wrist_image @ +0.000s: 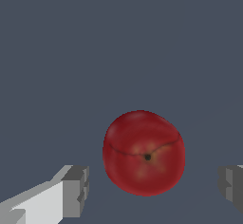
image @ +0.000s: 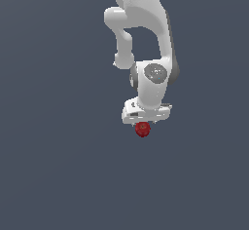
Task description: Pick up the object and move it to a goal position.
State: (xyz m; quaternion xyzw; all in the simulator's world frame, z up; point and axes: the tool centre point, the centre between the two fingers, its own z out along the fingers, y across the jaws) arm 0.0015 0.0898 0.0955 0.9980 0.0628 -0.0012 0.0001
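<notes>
Fig.: end effector (wrist_image: 152, 190) wide open, empty; red object (wrist_image: 144, 153) sits btwn fingers, clear of both pads.

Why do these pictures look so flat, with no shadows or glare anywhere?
Exterior view: even simulated light, no cast shadow under the red object or gripper, soft throughout. Wrist view: the object shows soft shading and slightly blurry texture; the fingers look blocky, jagged-edged.

Glossy white rounded arm (image: 146, 24), grey joints, grey-tipped fingers (wrist_image: 76, 190).
</notes>
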